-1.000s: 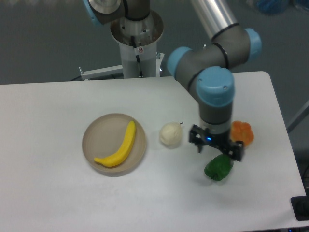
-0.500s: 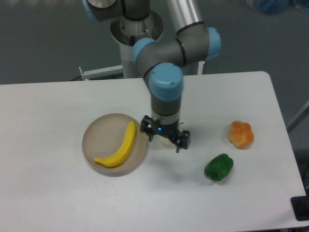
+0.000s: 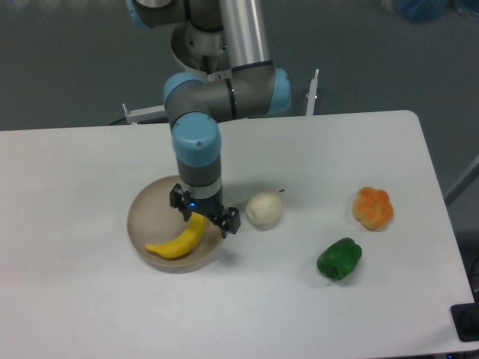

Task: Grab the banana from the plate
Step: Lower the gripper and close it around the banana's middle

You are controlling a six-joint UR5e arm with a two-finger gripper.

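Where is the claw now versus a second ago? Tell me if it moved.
Yes. The claw went left across the table: a second ago it was over the green pepper, and now it is over the banana on the plate.

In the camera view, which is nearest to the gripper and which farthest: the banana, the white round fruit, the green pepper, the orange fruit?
From the gripper:
1. Banana, directly under it, on the plate.
2. White round fruit, beside the plate.
3. Green pepper, toward the front edge.
4. Orange fruit, farthest out.

White table [image 3: 90, 314] carries plate [image 3: 142, 224], pale round fruit [image 3: 264, 209], orange fruit [image 3: 373, 208] (lumpy), green pepper [image 3: 339, 259].
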